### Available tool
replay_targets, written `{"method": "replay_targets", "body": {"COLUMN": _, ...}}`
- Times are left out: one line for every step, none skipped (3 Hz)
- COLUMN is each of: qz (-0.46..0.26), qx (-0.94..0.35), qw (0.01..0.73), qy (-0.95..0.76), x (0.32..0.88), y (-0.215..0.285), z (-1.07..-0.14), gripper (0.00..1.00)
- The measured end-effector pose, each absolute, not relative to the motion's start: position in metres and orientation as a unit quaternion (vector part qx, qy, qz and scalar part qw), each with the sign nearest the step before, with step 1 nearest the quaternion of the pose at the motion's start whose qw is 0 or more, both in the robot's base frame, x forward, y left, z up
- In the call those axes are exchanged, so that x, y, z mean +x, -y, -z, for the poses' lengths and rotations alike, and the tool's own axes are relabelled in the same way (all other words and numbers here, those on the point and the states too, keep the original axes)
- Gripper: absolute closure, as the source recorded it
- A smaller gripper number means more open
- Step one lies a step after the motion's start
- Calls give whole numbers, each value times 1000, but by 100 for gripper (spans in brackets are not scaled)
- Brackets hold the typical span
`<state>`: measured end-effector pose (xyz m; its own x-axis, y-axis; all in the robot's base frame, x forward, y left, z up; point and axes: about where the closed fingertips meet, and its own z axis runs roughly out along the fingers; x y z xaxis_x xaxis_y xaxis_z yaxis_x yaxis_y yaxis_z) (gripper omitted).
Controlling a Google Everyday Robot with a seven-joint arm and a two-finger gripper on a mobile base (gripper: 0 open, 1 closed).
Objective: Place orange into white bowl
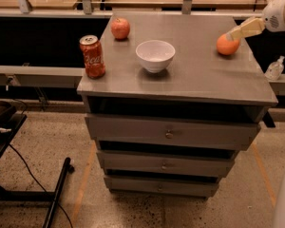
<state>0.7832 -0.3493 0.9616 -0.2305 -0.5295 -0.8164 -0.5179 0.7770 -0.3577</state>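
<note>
Jaws: tan, slanting down and toward the picture's left from the round white arm housing (pixel 279 14); tip over the back right part of the grey metal bench (pixel 199 77).
State of the jaws: cannot tell how far open; grip on anything, cannot tell.
Fruit: round matte orange fruit (pixel 227 45), right at the tip of the jaws, its top overlapped by them; resting on the bench near the right edge; touched or merely close, cannot tell.
Bowl: small plain white bowl (pixel 155 55), well apart from the jaws, toward the picture's left and a little nearer the camera; upright, mouth up.
Apple: reddish-pink round apple (pixel 120 28), farther from the jaws than the bowl, at the bench's back left.
Can: red soda can (pixel 92 56), farthest from the jaws, upright at the left edge.
Drawers: three grey metal drawer fronts (pixel 168 134), stacked under the bench top, well below the jaws.
Bottle: small clear plastic bottle (pixel 274 69), below the jaws, beyond the bench's right edge.
</note>
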Motion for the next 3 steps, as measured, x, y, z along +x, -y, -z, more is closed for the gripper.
{"method": "replay_targets", "body": {"qz": -12, "qx": -322, "qw": 511, "qy": -797, "x": 803, "y": 344, "z": -928, "gripper": 0}}
{"method": "replay_targets", "body": {"qz": -27, "qx": -320, "qw": 499, "qy": -805, "x": 817, "y": 336, "z": -902, "gripper": 0}}
{"method": "replay_targets", "body": {"qz": -34, "qx": -310, "qw": 485, "qy": -817, "x": 823, "y": 339, "z": -881, "gripper": 18}}
